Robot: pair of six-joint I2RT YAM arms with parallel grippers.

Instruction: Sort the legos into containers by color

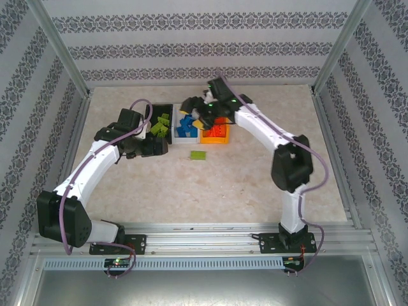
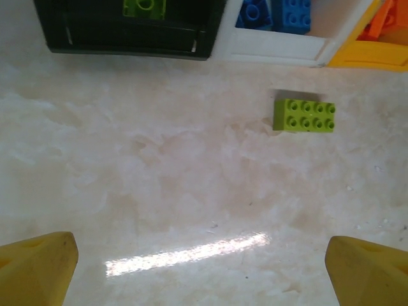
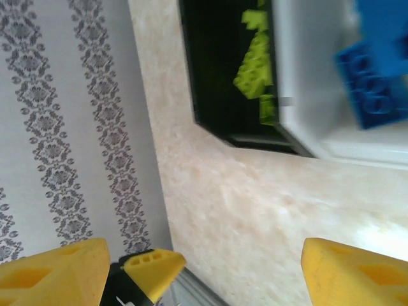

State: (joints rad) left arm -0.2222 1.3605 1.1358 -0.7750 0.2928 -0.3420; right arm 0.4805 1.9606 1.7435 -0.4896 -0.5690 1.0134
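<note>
One lime green lego (image 1: 197, 154) lies flat on the table in front of the bins, studs up (image 2: 305, 115). The black bin (image 1: 167, 106) holds green legos (image 3: 255, 70), the white bin (image 1: 185, 141) blue legos (image 3: 373, 83), and the orange bin (image 1: 217, 141) orange-red ones. My left gripper (image 1: 156, 148) hovers near the black bin's front, open and empty (image 2: 201, 280), with the loose green lego ahead to its right. My right gripper (image 1: 196, 111) hangs over the bins, open with nothing between its fingers (image 3: 204, 274).
The three bins stand side by side at the back middle of the table (image 1: 268, 185). Patterned walls and metal frame posts (image 1: 60, 51) enclose the table. A rail (image 1: 210, 233) runs along the near edge by the arm bases.
</note>
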